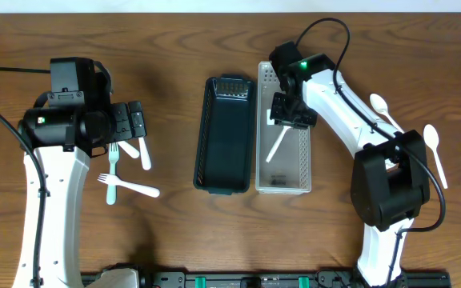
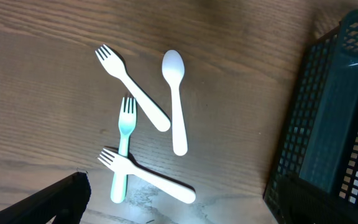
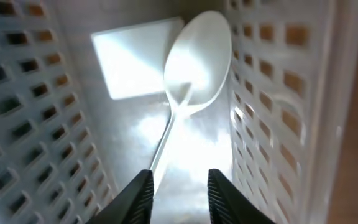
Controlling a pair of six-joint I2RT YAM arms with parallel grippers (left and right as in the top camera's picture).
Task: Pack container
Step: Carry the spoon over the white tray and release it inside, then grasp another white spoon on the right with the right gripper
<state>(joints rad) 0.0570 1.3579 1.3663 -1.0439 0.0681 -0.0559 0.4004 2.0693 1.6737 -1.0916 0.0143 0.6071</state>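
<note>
Right gripper [image 3: 179, 186] sits low inside the white basket [image 3: 17, 93], jaws narrowly parted, the spoon [image 3: 197, 56] lying loose between them on the basket floor. Lift crooked and a finger could snag the handle, dragging it out.

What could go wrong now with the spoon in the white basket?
The spoon lies with its handle inside the open right end effector, close to one finger, so it might catch and get dragged out of the basket as the arm lifts. The green fork crosses a white fork, so grabbing one could knock the other.
</note>
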